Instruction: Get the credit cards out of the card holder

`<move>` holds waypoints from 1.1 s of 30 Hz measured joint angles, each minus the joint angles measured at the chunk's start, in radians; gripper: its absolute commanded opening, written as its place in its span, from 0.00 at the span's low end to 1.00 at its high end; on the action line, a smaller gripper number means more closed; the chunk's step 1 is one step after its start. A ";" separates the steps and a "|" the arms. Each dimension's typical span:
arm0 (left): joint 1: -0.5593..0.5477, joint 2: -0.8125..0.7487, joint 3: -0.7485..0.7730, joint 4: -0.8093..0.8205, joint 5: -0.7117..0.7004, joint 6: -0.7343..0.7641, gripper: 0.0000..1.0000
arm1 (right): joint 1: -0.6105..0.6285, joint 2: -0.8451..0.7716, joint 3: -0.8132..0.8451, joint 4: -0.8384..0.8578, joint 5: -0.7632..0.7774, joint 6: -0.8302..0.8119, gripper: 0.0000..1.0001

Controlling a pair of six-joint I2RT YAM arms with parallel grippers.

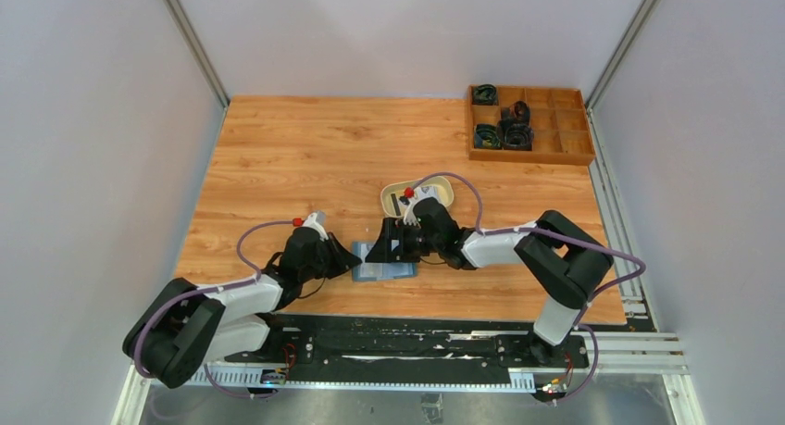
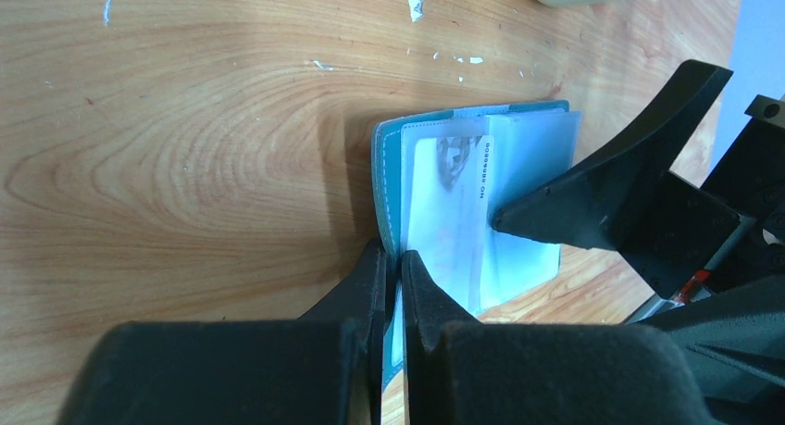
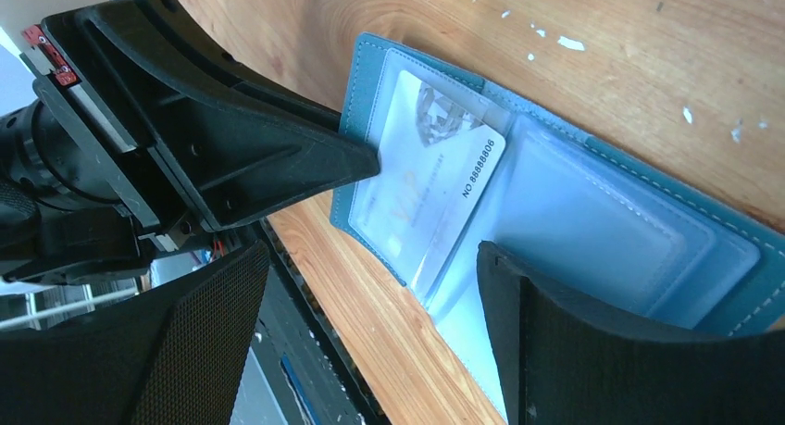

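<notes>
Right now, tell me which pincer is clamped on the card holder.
The left pincer: its fingers grip the card holder by its teal edge. The right pincer stands open, one fingertip on the clear sleeve.

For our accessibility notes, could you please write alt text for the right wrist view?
An open teal-blue folding card holder lies on the wooden table, showing a whitish plastic card printed NO 8888806. The left gripper meets the holder's edge with its black tip, while the right gripper has its own fingers wide apart in the foreground.
</notes>
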 measured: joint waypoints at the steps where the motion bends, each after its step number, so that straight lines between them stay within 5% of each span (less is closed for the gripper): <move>1: 0.000 0.003 0.000 0.004 -0.001 0.000 0.00 | 0.001 -0.008 -0.016 0.014 0.010 0.012 0.87; 11: -0.004 0.045 0.002 0.047 -0.024 -0.005 0.00 | 0.006 0.026 -0.031 0.112 0.018 0.111 0.87; 26: -0.048 0.079 0.005 0.100 -0.138 -0.029 0.00 | 0.007 0.053 -0.203 0.407 0.090 0.549 0.86; 33: -0.060 0.083 0.005 0.106 -0.156 -0.029 0.00 | 0.017 0.061 -0.199 0.414 0.116 0.619 0.85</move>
